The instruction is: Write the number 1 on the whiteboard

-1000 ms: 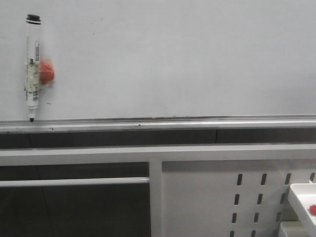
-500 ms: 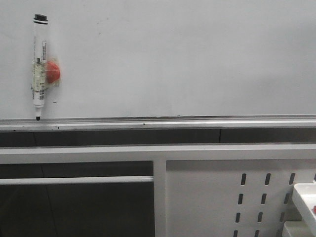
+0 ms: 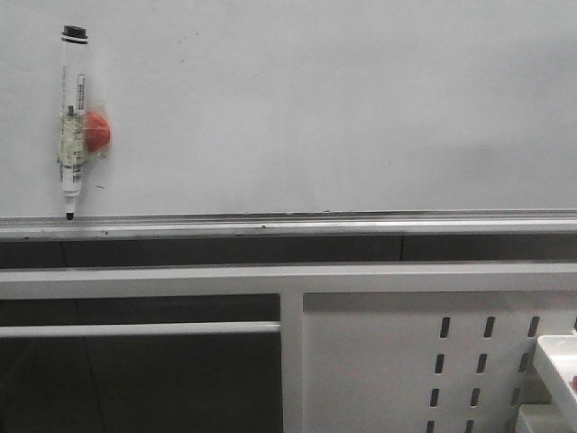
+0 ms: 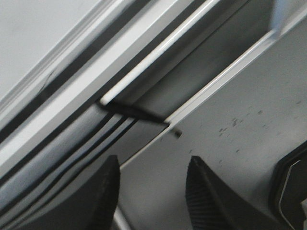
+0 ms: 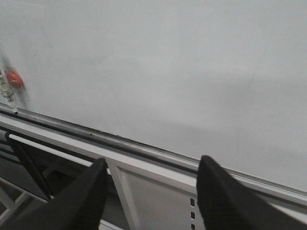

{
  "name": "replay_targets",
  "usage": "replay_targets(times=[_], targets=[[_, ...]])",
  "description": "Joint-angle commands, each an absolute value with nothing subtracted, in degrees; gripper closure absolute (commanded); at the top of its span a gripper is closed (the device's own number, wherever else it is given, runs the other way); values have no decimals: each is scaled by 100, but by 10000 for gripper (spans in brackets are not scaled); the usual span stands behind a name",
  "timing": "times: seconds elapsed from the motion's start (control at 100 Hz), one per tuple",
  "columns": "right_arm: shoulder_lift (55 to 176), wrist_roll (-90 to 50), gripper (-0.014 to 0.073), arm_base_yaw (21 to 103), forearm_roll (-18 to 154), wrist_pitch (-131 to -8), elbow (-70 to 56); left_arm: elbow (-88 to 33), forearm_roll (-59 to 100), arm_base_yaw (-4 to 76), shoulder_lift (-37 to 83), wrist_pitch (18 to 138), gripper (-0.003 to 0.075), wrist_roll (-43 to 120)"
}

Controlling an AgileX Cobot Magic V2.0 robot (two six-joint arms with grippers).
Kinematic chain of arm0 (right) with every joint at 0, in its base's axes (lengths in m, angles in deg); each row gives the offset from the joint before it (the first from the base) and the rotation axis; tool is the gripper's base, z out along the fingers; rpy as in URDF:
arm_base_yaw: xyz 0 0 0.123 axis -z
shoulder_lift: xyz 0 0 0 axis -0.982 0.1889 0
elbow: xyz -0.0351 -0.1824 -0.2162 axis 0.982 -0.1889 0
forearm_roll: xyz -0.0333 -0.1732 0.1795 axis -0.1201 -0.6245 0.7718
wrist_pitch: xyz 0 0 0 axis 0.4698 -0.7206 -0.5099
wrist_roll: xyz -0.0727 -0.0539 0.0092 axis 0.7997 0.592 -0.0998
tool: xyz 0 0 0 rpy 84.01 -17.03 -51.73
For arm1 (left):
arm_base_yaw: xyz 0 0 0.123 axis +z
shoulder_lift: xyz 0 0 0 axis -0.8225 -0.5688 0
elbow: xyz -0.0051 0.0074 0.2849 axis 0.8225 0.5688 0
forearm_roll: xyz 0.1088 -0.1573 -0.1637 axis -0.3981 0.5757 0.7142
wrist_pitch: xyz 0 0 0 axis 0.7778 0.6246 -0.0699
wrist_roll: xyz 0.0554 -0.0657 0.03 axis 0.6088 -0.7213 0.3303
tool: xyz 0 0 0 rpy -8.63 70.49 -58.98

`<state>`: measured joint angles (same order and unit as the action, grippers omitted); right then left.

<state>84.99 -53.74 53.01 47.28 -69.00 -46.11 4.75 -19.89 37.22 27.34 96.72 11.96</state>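
whiteboard point(image 5: 168, 62) ahead of right gripper point(image 5: 148, 191), apart | both jaws spread, empty | left gripper point(image 4: 151, 191) seemingly facing frame

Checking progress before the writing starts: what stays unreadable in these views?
- White marker pen on the pale glossy whiteboard: label print too small, front view; blurred in right wrist view.
- White tray: cut off by the front view's right edge.
- No written stroke visible anywhere.

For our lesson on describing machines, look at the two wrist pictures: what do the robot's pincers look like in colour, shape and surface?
Only the fingers show. The left pincer has two black fingers, curved, tapering to rounded tips, with a faintly textured matt surface. The right pincer has two similar dark fingers, broad at the base and narrowing upward. No cables or markings are visible on either, and the arms themselves are out of view.
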Motion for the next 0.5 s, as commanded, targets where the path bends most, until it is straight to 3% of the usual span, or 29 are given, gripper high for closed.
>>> replay_targets(times=[0.0, 0.15, 0.31, 0.49], targets=[[8568, -5313, 223, 5308, 4531, -6437, -4400, 225, -2775, 3679, 2810, 9517, 430, -233], [8629, -5313, 223, 5308, 4504, -6437, -4400, 185, -2506, 3679, 3390, 8696, 422, -1384], [8817, -5313, 223, 5308, 4504, -6437, -4400, 299, -904, 3630, 3951, 7325, 422, -1415], [8929, -5313, 223, 5308, 4504, -6415, -4400, 721, -776, 3153, 3953, 6310, 409, -1415]])
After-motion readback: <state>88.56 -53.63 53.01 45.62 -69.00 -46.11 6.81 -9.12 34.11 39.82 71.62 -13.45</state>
